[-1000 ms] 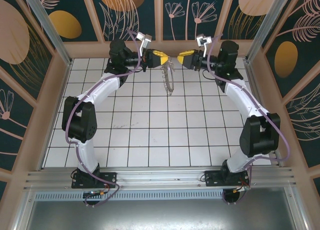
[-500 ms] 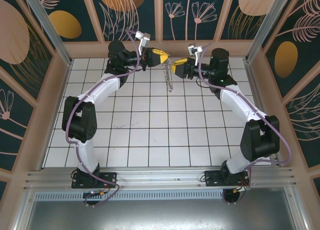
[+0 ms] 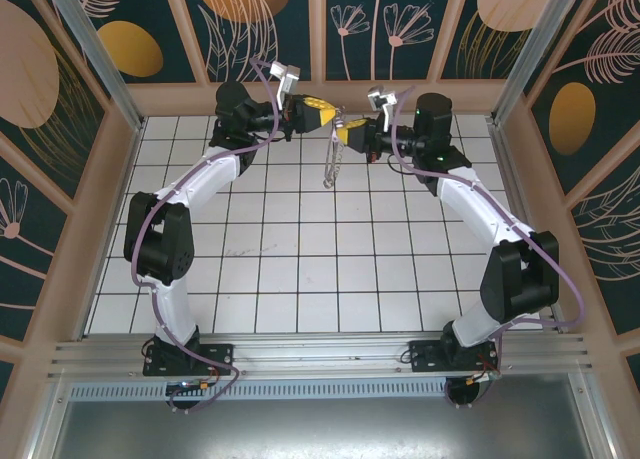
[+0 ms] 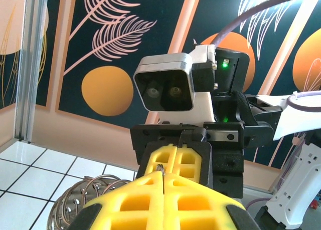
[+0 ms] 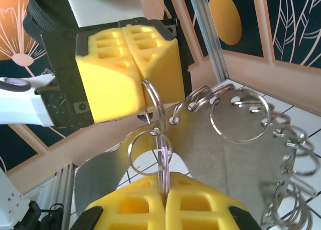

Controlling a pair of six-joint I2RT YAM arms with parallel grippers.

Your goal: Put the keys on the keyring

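The left gripper [image 5: 134, 64] is clamped on the top loop of the keyring [image 5: 225, 155], dangling it so that loop is open to approach. Just below that loop, the right gripper [image 5: 163, 192] pinches the lilac key [image 5: 163, 162] edge-on, likely for threading.

My left arm [image 3: 195, 191] and right arm [image 3: 478, 207] are white shells with black joints, lilac cables [image 3: 131, 241] alongside; yellow grid-cut foam pads [image 5: 125, 54] face my jaws, silver-grey cameras [image 4: 163, 87] on my wrists.

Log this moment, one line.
left hand: shut on keyring | right hand: shut on key | hands tip to tip | key at keyring, threading unclear
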